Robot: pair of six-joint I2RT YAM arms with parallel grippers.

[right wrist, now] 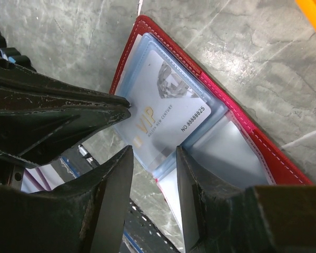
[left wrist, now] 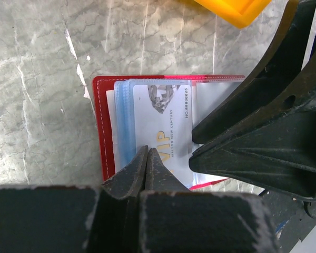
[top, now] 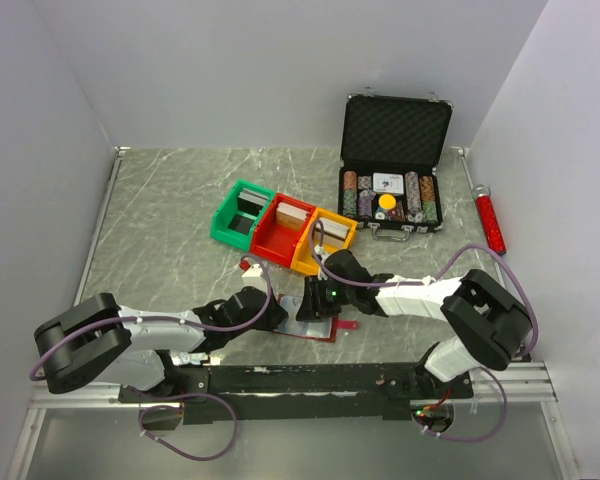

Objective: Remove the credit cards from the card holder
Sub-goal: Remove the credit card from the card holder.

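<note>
A grey marbled table (top: 160, 200) fills the floor of a white-walled booth. Near its front edge the card holder (top: 330, 335) lies open and flat, its red cover (left wrist: 101, 132) framing a stack of clear sleeves. In the top sleeve sits a pale credit card (left wrist: 163, 113) printed with "VIP" and a number.

The left gripper (left wrist: 147, 157) has its fingers pressed tip to tip right at the card's near edge. The views do not settle whether that edge is pinched between them. The right gripper (right wrist: 154, 153) stands partway open, one finger (right wrist: 116, 184) on each side of the sleeves' edge beside the card, with nothing clamped.

Behind the holder stand a green bin (top: 242, 212), a red bin (top: 283, 228) and a yellow bin (top: 325, 240). Farther back is an open black chip case (top: 395, 130).
</note>
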